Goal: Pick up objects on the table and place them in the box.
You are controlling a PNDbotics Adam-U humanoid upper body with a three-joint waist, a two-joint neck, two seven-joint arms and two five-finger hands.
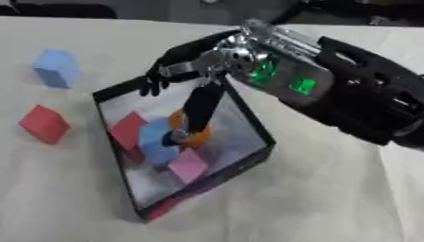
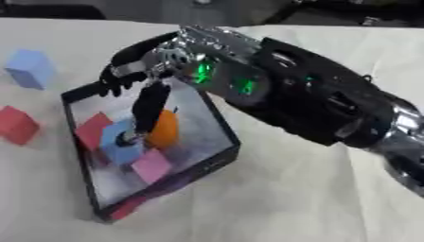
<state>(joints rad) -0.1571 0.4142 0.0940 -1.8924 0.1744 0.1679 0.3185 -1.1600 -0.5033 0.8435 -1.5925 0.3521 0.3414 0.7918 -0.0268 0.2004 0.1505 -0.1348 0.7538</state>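
Note:
A black-walled box [image 1: 217,181] with a white floor sits tilted in the middle of the table. Inside lie a red block [image 1: 128,129], a blue block [image 1: 155,145], a pink block [image 1: 188,165] and an orange round thing [image 2: 164,128]. My right hand [image 1: 197,60] hangs over the box's far side. One straight black finger [image 1: 201,106] points down into the box, its tip by the blue block, in front of the orange thing. The other fingers droop over the far rim, holding nothing. Left of the box a light blue cube [image 1: 56,68] and a red cube [image 1: 43,124] rest on the table.
A pale cloth [image 1: 331,198] covers the table. My right forearm [image 2: 314,104], black with green lights, crosses from the right edge above the box's far right corner. A reddish patch [image 1: 164,206] shows at the box's near corner.

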